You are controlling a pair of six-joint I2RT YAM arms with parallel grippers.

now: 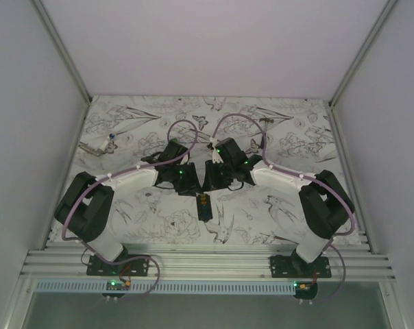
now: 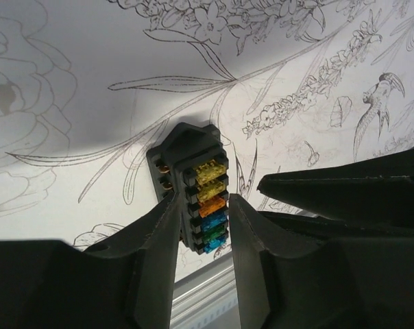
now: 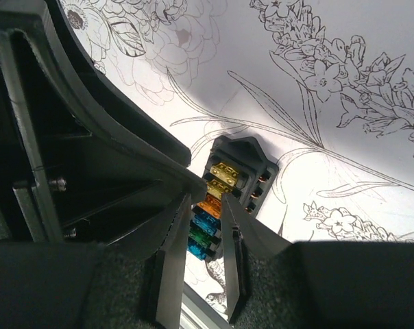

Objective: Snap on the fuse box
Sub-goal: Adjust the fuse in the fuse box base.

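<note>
**Small Black Fuse Box Under Two Parted Pincers**

Under both pincers, a wide table covered with drawn flowers and birds. Over it, the left arm and the right arm, black and white, bent in toward the middle with heads close together.

Next, the left pincer: fingers parted with a fair gap, gripping nothing that shows. Then the right pincer: parted too, with a thinner gap, also gripping nothing that shows. Cannot tell if any pad brushes a side.

Seen down through both gaps, flat on the table just below and past the fingertips: the fuse box. Black, oblong, pointed at the end far from the tips. Looks like hard plastic, so probably stiff and light, with smooth sides that may be a bit slippery. Should not bend when squeezed, but could skid if pushed from one side only.

Smallest of all, a row of little fuses down its middle: yellow, orange, blue, green. Probably easy to knock crooked, so better not to poke them.

Best to take hold across the two long black sides, near the middle, fingers straight down. For the snap, best to push flat and even, with the other pincer stopping any slide.
</note>
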